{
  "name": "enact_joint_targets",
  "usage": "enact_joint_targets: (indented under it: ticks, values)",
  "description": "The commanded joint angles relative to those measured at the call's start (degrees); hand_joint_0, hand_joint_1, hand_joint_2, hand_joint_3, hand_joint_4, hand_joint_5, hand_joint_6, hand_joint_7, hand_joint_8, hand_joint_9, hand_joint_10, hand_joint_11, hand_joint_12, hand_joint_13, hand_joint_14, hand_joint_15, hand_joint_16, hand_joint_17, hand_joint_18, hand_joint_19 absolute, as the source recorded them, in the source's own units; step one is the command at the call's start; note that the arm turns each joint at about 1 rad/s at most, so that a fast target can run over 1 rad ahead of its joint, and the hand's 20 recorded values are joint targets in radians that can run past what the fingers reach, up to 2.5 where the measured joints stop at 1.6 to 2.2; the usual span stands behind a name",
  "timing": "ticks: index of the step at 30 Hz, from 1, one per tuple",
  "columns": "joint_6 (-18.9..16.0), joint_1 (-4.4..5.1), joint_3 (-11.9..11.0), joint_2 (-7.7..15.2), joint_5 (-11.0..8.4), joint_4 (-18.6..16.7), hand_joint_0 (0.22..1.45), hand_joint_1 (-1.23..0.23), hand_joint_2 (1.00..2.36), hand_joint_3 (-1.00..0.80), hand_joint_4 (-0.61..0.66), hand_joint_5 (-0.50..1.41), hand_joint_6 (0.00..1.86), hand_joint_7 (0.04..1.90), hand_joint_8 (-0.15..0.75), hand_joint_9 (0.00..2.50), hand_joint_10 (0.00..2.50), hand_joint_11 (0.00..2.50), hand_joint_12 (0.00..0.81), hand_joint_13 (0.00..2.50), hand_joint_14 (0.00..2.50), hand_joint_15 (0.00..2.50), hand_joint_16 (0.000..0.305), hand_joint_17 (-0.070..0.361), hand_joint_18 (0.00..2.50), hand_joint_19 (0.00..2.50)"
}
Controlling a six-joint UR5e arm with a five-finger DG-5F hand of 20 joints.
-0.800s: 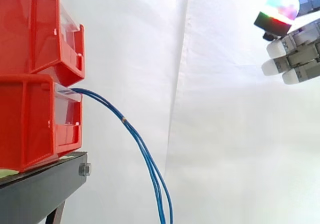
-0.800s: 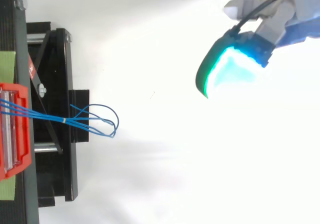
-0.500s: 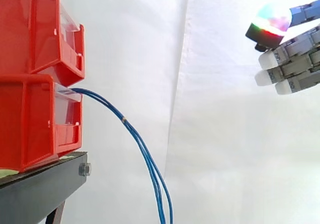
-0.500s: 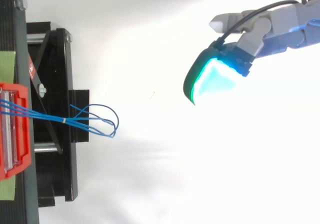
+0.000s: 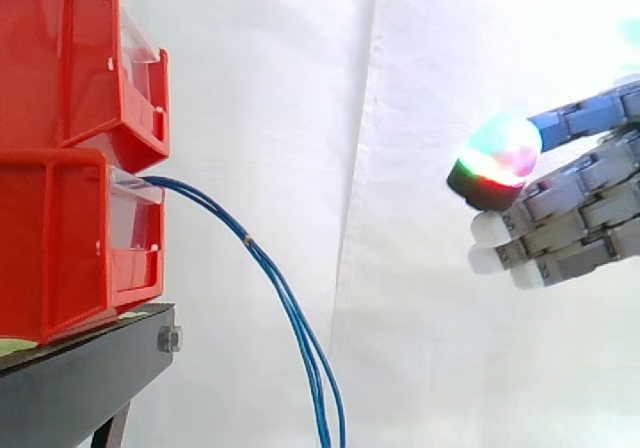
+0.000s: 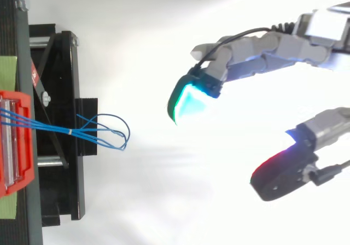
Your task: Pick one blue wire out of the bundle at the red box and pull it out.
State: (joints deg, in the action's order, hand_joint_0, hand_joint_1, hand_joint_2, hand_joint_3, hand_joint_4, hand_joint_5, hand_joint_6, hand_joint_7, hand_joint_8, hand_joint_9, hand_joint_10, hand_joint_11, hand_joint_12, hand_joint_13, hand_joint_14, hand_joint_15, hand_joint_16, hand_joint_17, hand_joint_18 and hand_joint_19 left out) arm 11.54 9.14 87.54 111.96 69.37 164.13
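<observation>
White curtain (image 5: 420, 368) is backing the work. The grey robot hand (image 5: 575, 218) is descending and closing in, fingers extended, grasping nothing. The thin blue wire bundle (image 5: 272, 280) is hanging from the lower red plastic box (image 5: 60, 238), well apart from the hand.

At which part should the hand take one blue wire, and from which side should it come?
Probably the hanging stretch of one blue wire below the small band, approached level from the side view's right, where the open hand is. Above the band the strands run tight together out of the lower red bin; below it they spread slightly, so one can be singled out.
</observation>
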Motion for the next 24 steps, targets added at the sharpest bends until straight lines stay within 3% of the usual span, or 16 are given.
enact_joint_targets:
  ticks: [1,8,19,24]
  values:
    - [0.2,0.09,0.0,1.9,-0.11,-3.8,0.51,-0.7,1.0,-0.5,0.27,-0.16,0.5,0.9,0.244,0.53,0.0,0.05,0.349,0.22,0.0,0.05,0.058,0.13,0.0,0.15]
    - [0.3,0.18,0.0,4.8,-3.63,-6.4,0.52,-0.69,1.0,-0.5,0.26,-0.15,0.5,0.91,0.241,0.54,0.0,0.06,0.345,0.23,0.0,0.06,0.057,0.129,0.0,0.17]
    - [0.4,0.36,0.0,8.7,-4.07,-13.0,0.53,-0.67,1.0,-0.5,0.26,-0.15,0.5,0.93,0.241,0.56,0.0,0.07,0.341,0.24,0.0,0.07,0.056,0.127,0.01,0.19]
    - [2.1,0.62,0.0,10.3,-5.38,-15.9,0.53,-0.67,1.0,-0.5,0.27,-0.15,0.5,0.93,0.243,0.57,0.0,0.08,0.341,0.25,0.0,0.07,0.056,0.127,0.02,0.2]
